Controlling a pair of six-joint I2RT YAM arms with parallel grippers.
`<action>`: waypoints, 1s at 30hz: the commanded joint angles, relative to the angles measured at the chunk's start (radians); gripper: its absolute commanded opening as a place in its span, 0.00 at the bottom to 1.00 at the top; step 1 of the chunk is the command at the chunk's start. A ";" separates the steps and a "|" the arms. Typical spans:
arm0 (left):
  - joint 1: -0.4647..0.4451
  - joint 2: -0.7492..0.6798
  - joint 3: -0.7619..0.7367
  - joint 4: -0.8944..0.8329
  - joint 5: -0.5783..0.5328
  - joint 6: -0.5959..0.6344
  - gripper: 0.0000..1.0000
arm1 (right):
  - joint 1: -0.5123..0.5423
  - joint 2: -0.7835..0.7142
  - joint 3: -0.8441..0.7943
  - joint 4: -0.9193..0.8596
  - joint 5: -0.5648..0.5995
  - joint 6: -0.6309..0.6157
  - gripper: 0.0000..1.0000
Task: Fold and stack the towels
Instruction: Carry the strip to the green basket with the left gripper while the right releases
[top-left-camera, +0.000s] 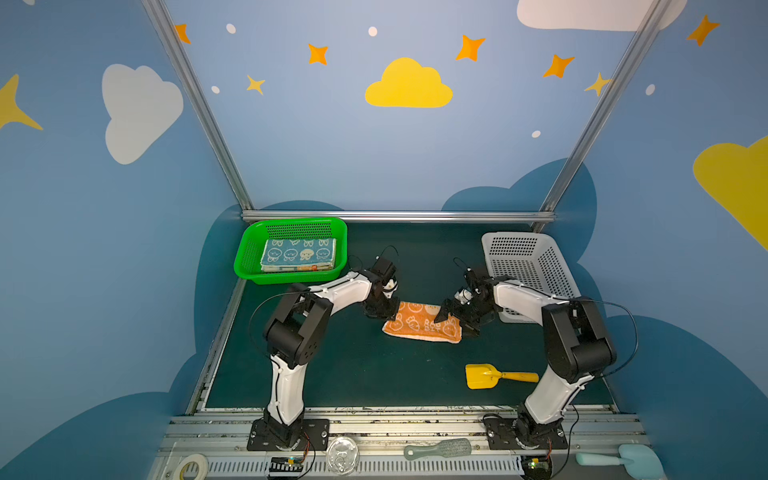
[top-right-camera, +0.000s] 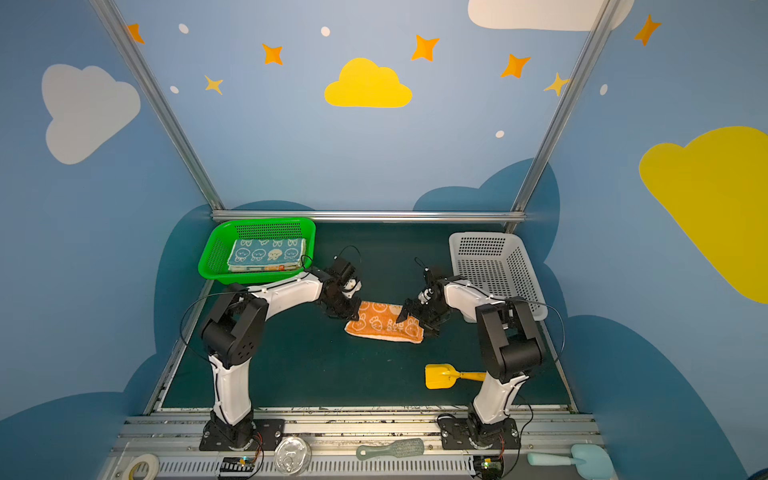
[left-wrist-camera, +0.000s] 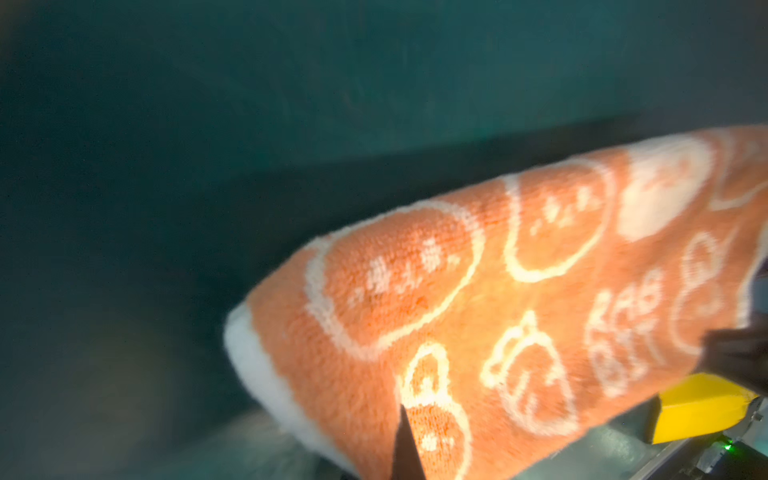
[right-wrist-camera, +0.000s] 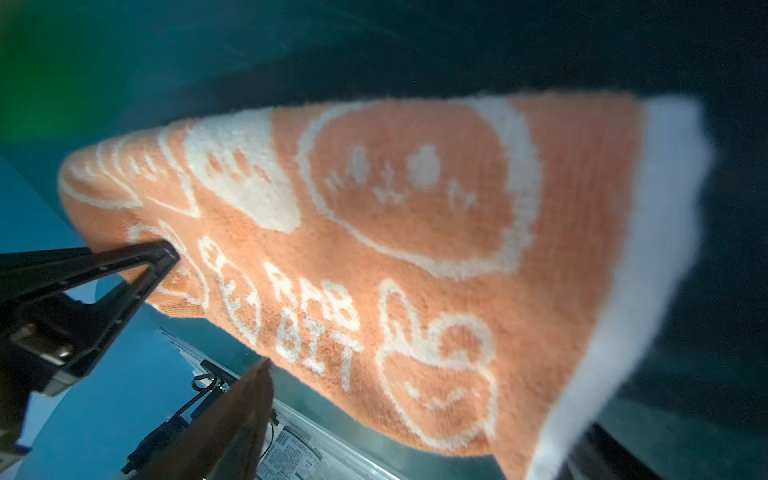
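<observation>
orange towel (top-left-camera: 422, 325) lies between closed left fingers (left-wrist-camera: 406, 453) and spread right fingers (right-wrist-camera: 104, 259)

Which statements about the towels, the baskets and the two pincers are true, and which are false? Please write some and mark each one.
1. The orange towel lies on the dark green mat. True.
2. The green basket is empty. False: it holds stacked folded towels, with a blue towel on top.
3. The left pincer is shut. True.
4. The right pincer is shut. False: its jaws stand open at the orange towel's end.
5. The yellow toy shovel lies inside the white basket. False: it lies on the mat, outside the white basket.
</observation>
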 joint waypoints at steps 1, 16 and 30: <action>0.046 -0.009 0.120 -0.152 -0.065 0.068 0.03 | 0.013 0.021 0.083 0.001 -0.020 -0.053 0.89; 0.277 0.388 1.152 -0.756 -0.246 0.311 0.03 | 0.085 0.205 0.649 -0.194 -0.010 -0.122 0.89; 0.560 0.298 1.085 -0.522 -0.252 0.506 0.03 | 0.180 0.422 1.064 -0.312 -0.004 -0.152 0.89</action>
